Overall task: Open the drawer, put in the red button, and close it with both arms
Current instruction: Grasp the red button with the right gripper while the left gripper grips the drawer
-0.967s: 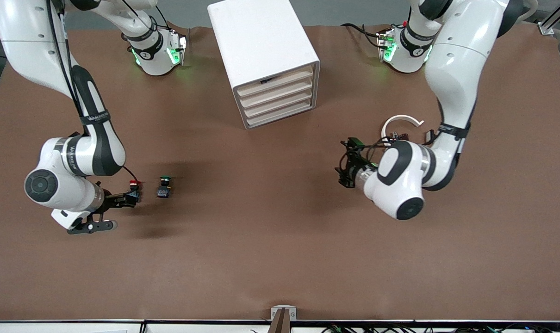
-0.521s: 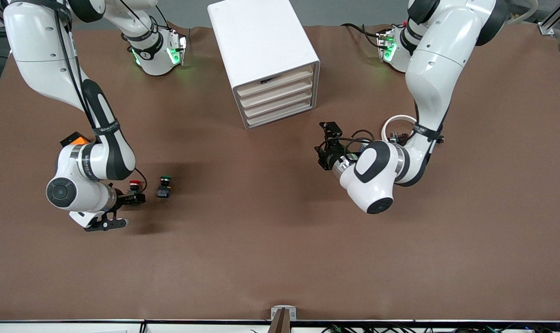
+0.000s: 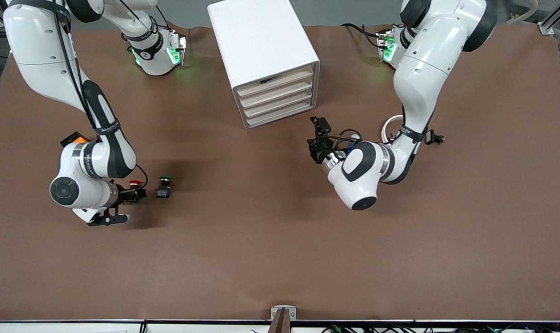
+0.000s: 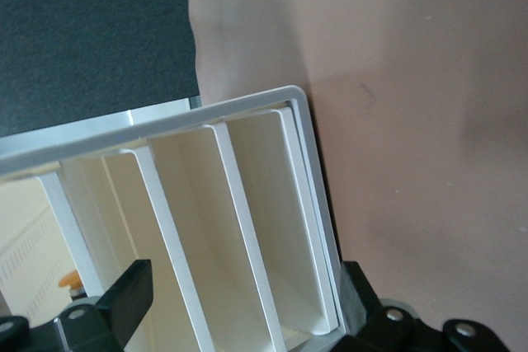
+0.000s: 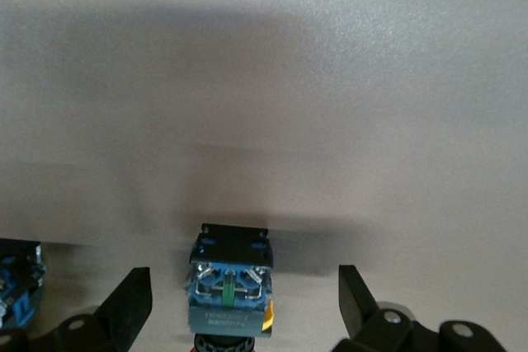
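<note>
The white cabinet (image 3: 261, 41) stands at the robots' side of the table, all four drawers shut. The drawer (image 3: 276, 91) is second from its top. The red button (image 3: 134, 184) lies toward the right arm's end. In the right wrist view its blue-grey base (image 5: 229, 286) sits between my right gripper's fingers. My right gripper (image 3: 137, 194) is open astride it, low at the table. My left gripper (image 3: 316, 138) is open and empty in front of the cabinet's lower drawers. The left wrist view shows the cabinet's drawer fronts (image 4: 247, 204) close up.
A green button (image 3: 164, 187) lies beside the red one, toward the table's middle; a blue block (image 5: 16, 286) shows at the right wrist view's edge. A cable loop (image 3: 391, 125) hangs at the left arm's wrist.
My left arm has swung in from the open table toward the cabinet's front. My right gripper has edged a little toward the green button, around the red button.
</note>
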Controlling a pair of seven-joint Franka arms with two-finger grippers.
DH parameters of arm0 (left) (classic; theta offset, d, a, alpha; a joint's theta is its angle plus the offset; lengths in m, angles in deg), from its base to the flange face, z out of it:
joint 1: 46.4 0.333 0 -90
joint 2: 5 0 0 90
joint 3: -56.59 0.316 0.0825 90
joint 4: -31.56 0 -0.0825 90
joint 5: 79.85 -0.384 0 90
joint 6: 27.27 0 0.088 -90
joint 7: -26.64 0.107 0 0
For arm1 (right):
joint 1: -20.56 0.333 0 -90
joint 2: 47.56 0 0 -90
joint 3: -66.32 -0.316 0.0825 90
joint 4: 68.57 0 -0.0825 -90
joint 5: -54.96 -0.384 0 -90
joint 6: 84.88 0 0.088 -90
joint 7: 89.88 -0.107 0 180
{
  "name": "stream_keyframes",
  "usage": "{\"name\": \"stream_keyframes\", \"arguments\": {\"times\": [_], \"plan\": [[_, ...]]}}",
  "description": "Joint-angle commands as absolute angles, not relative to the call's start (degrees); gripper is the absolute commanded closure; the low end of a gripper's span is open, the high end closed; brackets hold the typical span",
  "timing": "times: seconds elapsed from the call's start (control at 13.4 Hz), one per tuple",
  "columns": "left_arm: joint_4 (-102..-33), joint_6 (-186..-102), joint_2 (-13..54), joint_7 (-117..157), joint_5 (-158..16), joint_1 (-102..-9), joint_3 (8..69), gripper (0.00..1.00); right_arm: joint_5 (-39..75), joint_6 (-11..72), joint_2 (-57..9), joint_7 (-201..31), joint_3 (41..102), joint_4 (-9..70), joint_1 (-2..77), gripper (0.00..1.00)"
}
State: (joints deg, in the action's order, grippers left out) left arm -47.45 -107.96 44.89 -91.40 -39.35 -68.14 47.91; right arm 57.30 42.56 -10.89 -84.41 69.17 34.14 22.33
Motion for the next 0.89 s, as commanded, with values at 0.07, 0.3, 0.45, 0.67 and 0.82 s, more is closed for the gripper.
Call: {"name": "stream_keyframes", "arguments": {"times": [0.07,0.3,0.45,0.67,0.82], "plan": [[-46.22,-106.98,46.42,-95.44,-37.67,-71.79,48.33,0.0,56.27,42.91,-12.41,-83.91,68.43,35.84,21.44,0.03],[-46.22,-106.89,46.86,-98.85,-37.58,-74.87,48.33,0.0,56.27,42.91,-12.23,-82.95,68.43,35.75,21.44,0.49],[-46.22,-106.55,47.04,-100.45,-37.66,-75.75,48.24,0.0,56.27,42.82,-12.23,-82.77,68.34,35.75,21.09,0.62],[-46.05,-106.19,46.95,-100.19,-37.67,-75.84,48.15,0.0,56.27,42.73,-12.23,-82.77,67.99,35.67,21.09,0.69],[-45.87,-106.1,46.6,-100.1,-36.36,-75.32,47.45,0.0,56.27,42.73,-12.23,-82.77,67.9,35.67,21.08,0.69]]}}
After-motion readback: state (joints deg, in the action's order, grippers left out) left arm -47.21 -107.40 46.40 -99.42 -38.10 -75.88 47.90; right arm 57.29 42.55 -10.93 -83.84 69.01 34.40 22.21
